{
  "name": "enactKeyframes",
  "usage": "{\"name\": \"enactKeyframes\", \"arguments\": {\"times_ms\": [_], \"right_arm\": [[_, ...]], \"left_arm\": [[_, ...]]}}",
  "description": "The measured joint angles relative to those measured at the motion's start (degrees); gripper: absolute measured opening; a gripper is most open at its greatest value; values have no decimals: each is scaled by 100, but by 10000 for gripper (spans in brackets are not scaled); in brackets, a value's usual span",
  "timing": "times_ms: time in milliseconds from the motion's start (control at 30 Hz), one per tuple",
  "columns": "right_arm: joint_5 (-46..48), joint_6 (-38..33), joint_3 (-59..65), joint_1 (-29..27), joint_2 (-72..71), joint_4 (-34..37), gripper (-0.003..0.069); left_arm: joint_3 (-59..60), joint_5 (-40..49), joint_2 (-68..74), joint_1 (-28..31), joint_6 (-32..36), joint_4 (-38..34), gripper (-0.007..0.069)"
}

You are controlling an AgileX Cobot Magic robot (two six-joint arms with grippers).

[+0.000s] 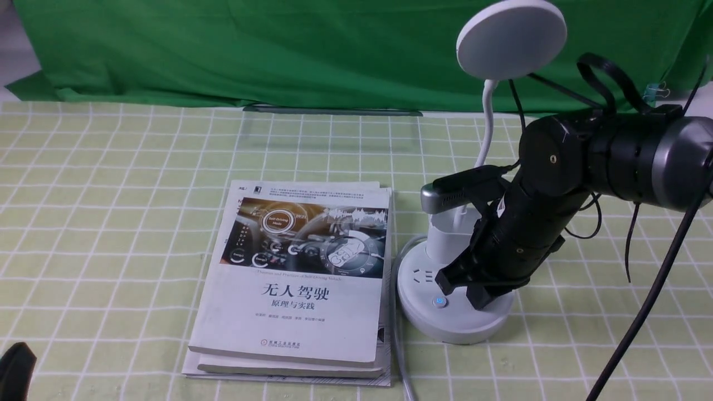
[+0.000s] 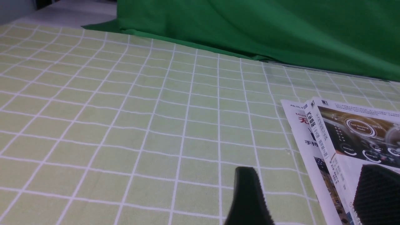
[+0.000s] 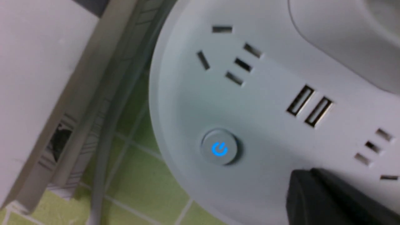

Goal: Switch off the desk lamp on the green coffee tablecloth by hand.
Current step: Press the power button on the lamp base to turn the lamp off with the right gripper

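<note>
Nearest to the robot, at the left corner of the table, the left pincer (image 2: 309, 175) waits over the green coffee tablecloth (image 1: 111, 223). Its two fingers are well apart and nothing is between them. I judge it is parked there because the task does not need it.

Just beyond, in the middle, two books (image 1: 295, 289) lie stacked flat, and a grey cable (image 1: 398, 334) runs along their right edge. Right beside this cable stands the desk lamp (image 1: 445, 236) on the checked cloth, with its round base (image 1: 423, 278) close to the books.

The right pincer (image 1: 465, 289) reaches down at a slant over this base. It is near the power button (image 1: 440, 302), which glows blue, but does not touch it. Such a steep angle probably lets one tip press straight down on the small button. Its fingers are together, though the wrist view shows only one dark fingertip (image 3: 328, 197) beside the button. So the press seems not yet done, and the tip must shift a little toward the button.

Farther back the thin neck (image 1: 487, 122) rises to the disc head (image 1: 511, 39), in front of the dark green backdrop (image 1: 278, 50).
</note>
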Motion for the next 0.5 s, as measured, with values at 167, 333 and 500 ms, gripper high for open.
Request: {"name": "enactKeyframes", "arguments": {"times_ms": [167, 333, 500], "right_arm": [[18, 0, 46, 0, -316, -14, 44], [18, 2, 46, 0, -689, -14, 44], [5, 2, 46, 14, -547, -14, 44]], "left_arm": [[0, 0, 0, 0, 0, 0, 410], [0, 0, 0, 0, 0, 0, 410], [0, 0, 0, 0, 0, 0, 410]]}}
